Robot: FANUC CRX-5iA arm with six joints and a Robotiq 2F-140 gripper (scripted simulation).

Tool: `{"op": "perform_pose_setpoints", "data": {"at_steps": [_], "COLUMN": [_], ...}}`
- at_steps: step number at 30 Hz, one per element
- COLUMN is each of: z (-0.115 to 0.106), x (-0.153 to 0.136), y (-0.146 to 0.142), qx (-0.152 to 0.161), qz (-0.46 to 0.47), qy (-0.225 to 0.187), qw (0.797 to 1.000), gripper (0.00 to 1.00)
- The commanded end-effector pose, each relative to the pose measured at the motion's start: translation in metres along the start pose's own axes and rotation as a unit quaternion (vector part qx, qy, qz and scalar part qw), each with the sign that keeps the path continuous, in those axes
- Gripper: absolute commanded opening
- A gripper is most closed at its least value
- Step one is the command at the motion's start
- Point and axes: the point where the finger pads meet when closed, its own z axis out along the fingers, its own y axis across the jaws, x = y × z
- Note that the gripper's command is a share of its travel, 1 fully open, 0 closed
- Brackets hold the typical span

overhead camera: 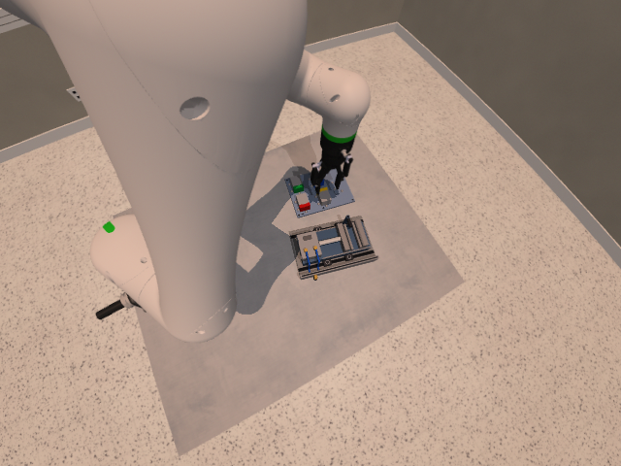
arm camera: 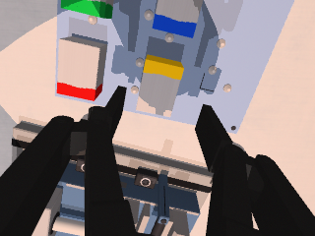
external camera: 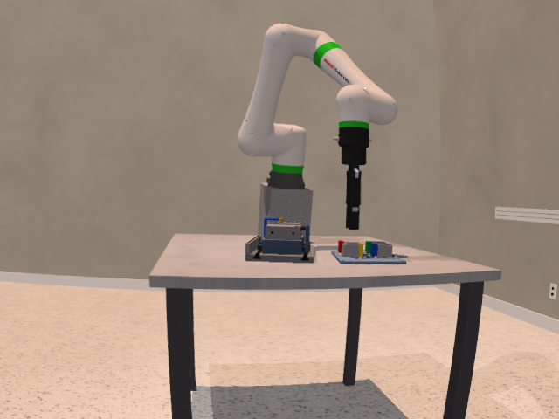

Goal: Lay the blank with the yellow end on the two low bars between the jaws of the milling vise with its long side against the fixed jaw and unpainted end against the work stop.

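The blank with the yellow end (arm camera: 158, 86) (overhead camera: 324, 194) (external camera: 360, 250) lies on the blue-grey plate (arm camera: 246, 64) (overhead camera: 346, 197) (external camera: 369, 260) among the plate's pins. Its yellow end points away from the vise. My gripper (arm camera: 161, 108) (overhead camera: 328, 185) (external camera: 352, 225) is open and empty. It hangs a short way above the plate, with its fingers astride the line of this blank and not touching it. The milling vise (overhead camera: 333, 246) (external camera: 282, 241) (arm camera: 157, 197) stands beside the plate with nothing between its jaws. Its fixed jaw (overhead camera: 360, 231) is at the end without hoses.
A red-ended blank (arm camera: 81, 64) (overhead camera: 303, 203) (external camera: 341, 245), a green-ended blank (arm camera: 86, 6) (overhead camera: 298, 188) (external camera: 368, 246) and a blue-ended blank (arm camera: 174, 20) (external camera: 374, 249) also lie on the plate. Blue hoses (overhead camera: 307, 260) stick out of the vise's moving end. The arm's base stands behind the vise.
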Motion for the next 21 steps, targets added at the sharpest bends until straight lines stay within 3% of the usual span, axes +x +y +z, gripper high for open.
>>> {"op": "perform_pose_setpoints", "data": {"at_steps": [1,21], "z": [0.0021,-0.0072], "x": [-0.0003,0.0018], "y": [0.0016,-0.0009], "qx": [-0.001,-0.001], "qz": [0.000,0.000], "qy": [0.000,0.000], "qw": [1.000,1.000], "gripper": [0.53,0.53]}}
